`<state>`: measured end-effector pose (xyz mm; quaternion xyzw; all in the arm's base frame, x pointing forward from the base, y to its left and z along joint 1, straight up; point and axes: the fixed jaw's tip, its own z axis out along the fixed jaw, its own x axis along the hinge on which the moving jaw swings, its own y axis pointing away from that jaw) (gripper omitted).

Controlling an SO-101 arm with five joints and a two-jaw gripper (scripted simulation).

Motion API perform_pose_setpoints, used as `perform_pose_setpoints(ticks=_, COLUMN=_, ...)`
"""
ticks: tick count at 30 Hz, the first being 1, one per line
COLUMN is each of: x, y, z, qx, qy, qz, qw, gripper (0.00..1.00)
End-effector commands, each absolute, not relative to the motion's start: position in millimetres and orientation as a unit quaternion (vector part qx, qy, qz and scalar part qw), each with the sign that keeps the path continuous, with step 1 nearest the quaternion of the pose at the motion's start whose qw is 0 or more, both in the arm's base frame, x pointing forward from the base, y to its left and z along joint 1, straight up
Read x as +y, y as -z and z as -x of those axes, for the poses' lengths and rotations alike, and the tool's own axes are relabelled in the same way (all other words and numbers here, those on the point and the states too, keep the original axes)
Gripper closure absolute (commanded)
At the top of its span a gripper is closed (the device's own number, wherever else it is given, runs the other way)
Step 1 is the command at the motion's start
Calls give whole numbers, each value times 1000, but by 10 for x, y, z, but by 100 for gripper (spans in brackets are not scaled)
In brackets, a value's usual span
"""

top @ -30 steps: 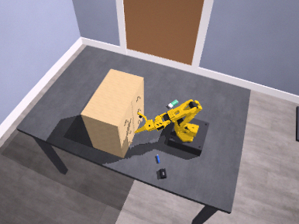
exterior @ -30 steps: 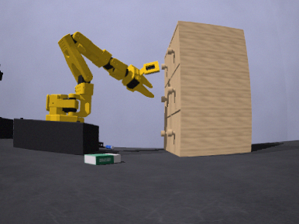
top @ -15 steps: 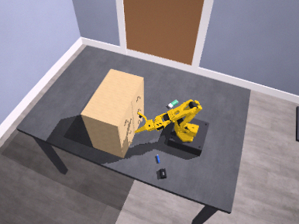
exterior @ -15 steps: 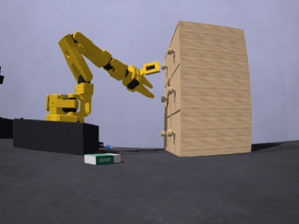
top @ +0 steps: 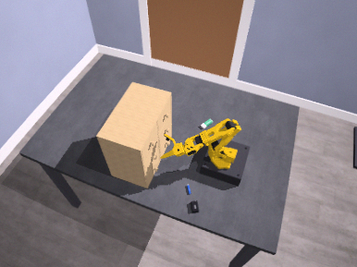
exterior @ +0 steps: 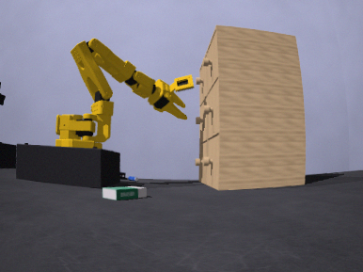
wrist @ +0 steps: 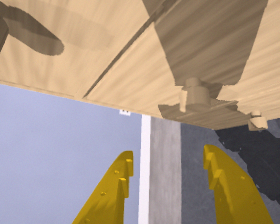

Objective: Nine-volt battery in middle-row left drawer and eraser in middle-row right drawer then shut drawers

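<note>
The wooden chest [top: 126,119] [exterior: 259,107] [wrist: 120,32] has three rows of drawers, and they look shut. My gripper [top: 163,156] [exterior: 186,112] [wrist: 169,150] is partly open with nothing between its fingers. It hangs in front of the chest, about level with the middle-row handles, a little short of them. In the wrist view a knob [wrist: 195,95] stands beyond the fingertips. The eraser [top: 206,124] [exterior: 121,193], green and white, lies on the table beyond the arm's base in the top view. A small black block [top: 193,206], possibly the nine-volt battery, lies near the table's front edge.
A small blue thing [top: 188,189] [exterior: 133,178] lies between the black block and the arm's base [top: 222,167] [exterior: 61,166]. A second knob [wrist: 257,121] shows at the right of the wrist view. The dark table [top: 259,202] carries everything.
</note>
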<state>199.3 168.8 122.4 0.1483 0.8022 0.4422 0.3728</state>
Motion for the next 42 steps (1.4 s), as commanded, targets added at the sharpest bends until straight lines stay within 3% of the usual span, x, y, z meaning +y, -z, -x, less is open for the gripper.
perform_pose_setpoints(ticks=1, x=1657, y=-1158, z=-1995, qx=806, qy=-436, qz=-156, qw=368, gripper=79)
perform_pose_setpoints(ticks=42, x=1678, y=-1108, z=-2136, qx=804, qy=-431, qz=-167, qw=374, gripper=79)
